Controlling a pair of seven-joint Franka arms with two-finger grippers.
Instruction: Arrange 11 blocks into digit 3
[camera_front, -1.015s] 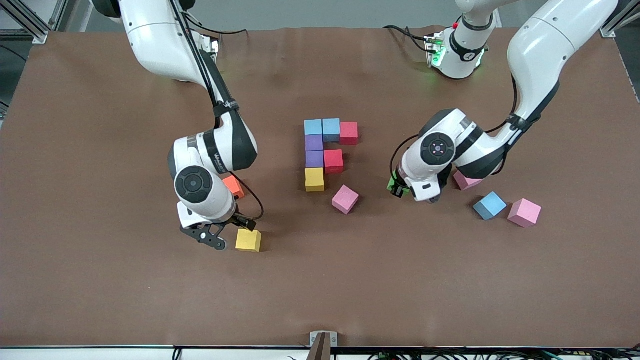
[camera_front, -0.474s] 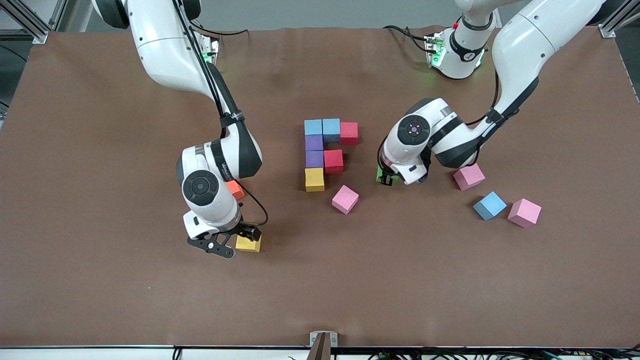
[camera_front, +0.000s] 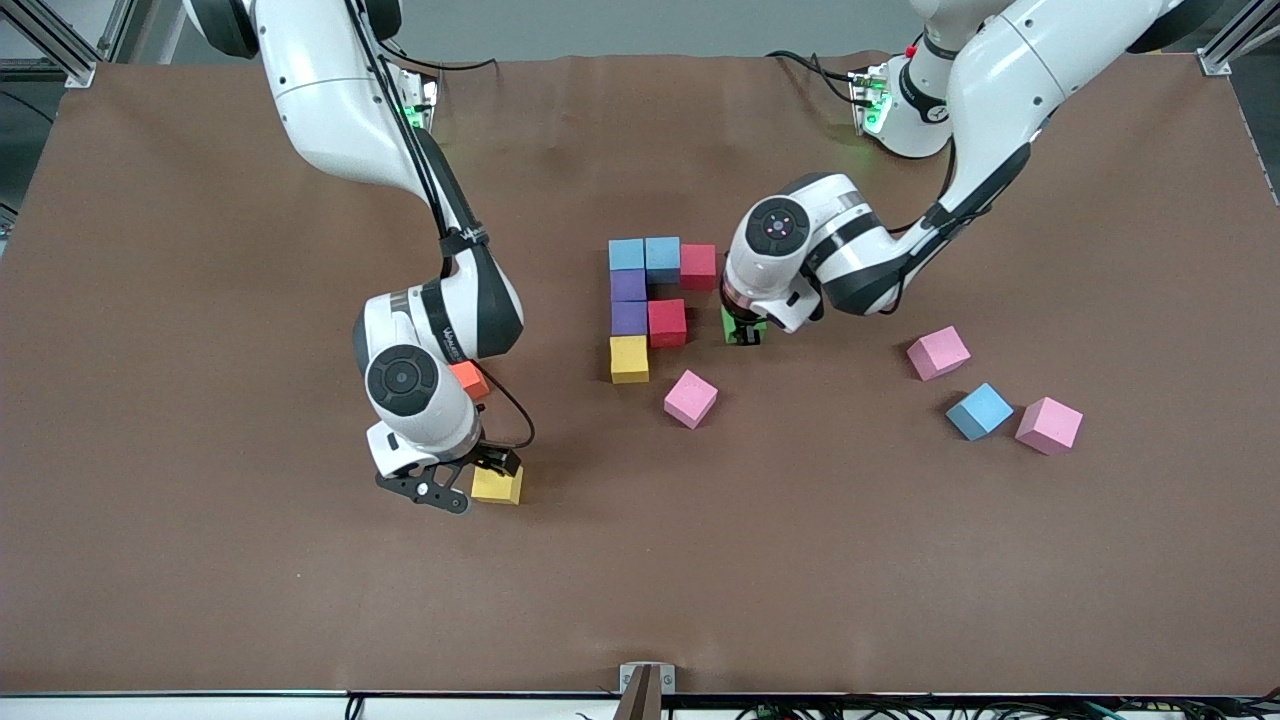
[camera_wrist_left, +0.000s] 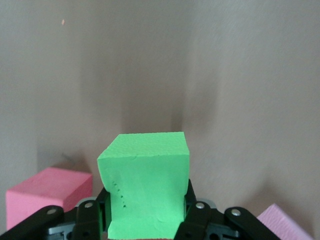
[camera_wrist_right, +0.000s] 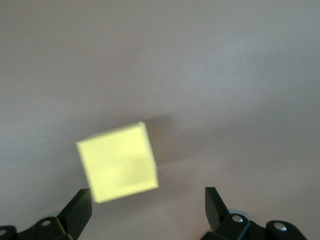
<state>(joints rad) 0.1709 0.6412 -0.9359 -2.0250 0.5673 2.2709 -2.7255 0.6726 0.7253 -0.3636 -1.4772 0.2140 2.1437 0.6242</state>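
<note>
My left claw (camera_wrist_left: 145, 220) is black, and the block (camera_wrist_left: 145, 185) in it is bright green. Under my right claw (camera_wrist_right: 147, 205), also black, lies a yellow block (camera_wrist_right: 117, 161). The tabletop (camera_front: 900, 560) is plain brown, with loose pink blocks (camera_front: 691, 398).

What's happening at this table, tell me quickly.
Two robot arms are building a figure from foam blocks. The left gripper is shut on a green block, up beside the red block of the unfinished figure, seven blocks so far. The right gripper is open, low at a loose yellow block lying nearer the front camera. An orange block, three pink blocks and a blue one lie loose.
</note>
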